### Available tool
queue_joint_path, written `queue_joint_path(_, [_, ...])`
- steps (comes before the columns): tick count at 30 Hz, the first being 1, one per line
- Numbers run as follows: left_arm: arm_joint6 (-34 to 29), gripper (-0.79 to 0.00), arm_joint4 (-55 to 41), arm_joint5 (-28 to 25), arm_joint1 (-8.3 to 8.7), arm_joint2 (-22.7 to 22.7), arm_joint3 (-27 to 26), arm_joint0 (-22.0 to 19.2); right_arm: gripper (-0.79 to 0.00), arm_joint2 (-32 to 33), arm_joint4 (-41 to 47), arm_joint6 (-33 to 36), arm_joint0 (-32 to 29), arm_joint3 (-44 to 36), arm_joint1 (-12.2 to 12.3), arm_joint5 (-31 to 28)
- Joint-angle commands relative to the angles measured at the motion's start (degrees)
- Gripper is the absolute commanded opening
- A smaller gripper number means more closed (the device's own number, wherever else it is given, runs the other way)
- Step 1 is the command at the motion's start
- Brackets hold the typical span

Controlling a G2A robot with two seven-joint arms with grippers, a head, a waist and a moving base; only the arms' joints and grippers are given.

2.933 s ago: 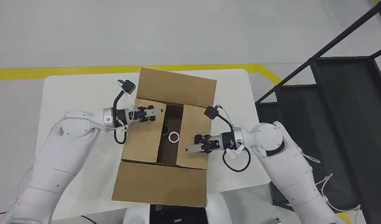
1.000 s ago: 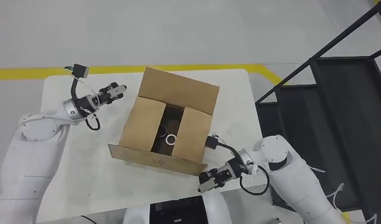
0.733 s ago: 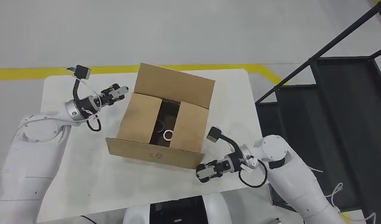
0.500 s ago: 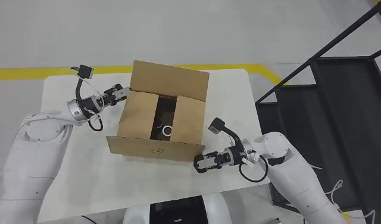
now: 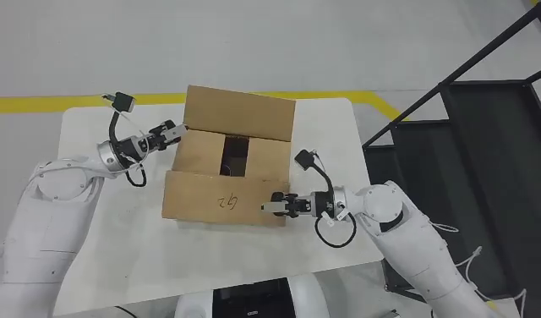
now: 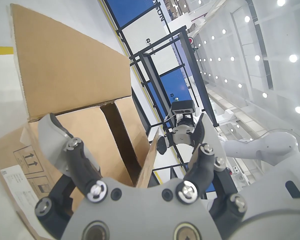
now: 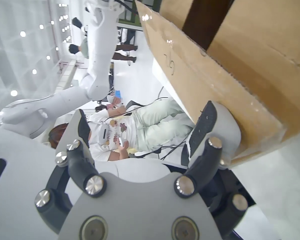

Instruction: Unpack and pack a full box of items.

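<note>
Flap-closing step, by the look of it – both grippers empty.

R gripper (image 5: 272, 206): spread wide, nothing held, one finger (image 7: 202, 128) pressed to outer face of near flap (image 5: 221, 201) at its corner, box (image 5: 203, 153) right ahead on table (image 5: 110, 225). L gripper (image 5: 173, 133): also wide open, empty, tips just short of box side. Ahead of L tips: inner flaps (image 5: 258, 157) near flat w/ dark slot between, far flap (image 5: 241, 111) upright beyond. Prob. best to push w/ flat pad near the crease, not the corner, & steady opposite side w/ L – stiff corrugated card, dents easily at edges. Plain brown, matte, pen scribble on near flap; glossy strip by R finger, likely tape, so could slip.
</note>
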Motion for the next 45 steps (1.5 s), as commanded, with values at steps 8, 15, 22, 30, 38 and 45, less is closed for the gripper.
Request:
queue_joint_path(8, [1.5,0.000,4.9,-5.7,-0.98,2.9,12.5,-9.7,0.000,-1.9,-2.3,-1.7,1.6,0.8,-0.2,0.5])
queue_joint_path(15, [8.6,0.000,11.7,-11.1,-3.60,9.9,25.4,-17.7,0.000,-1.9,-2.6,-1.0,1.8,-0.6,0.0,-0.2])
queue_joint_path(22, [17.8,0.000,19.0,-11.6,-7.22,17.3,35.4,-23.0,0.000,-2.2,-3.0,0.1,2.4,-0.6,0.2,-0.4])
queue_joint_path(30, [23.7,0.000,16.5,-16.4,-10.84,21.1,42.7,-26.3,0.000,-2.7,-3.1,1.3,2.9,-0.6,0.4,-0.5])
queue_joint_path(38, [16.5,0.000,8.9,-22.6,-13.56,23.4,45.4,-29.0,0.000,-3.2,-3.5,1.6,3.4,-0.6,0.6,0.0])
queue_joint_path(45, [5.2,0.000,1.7,-26.0,-13.76,24.0,45.0,-29.6,0.000,-4.4,-3.6,1.8,4.3,-0.1,0.5,0.2])
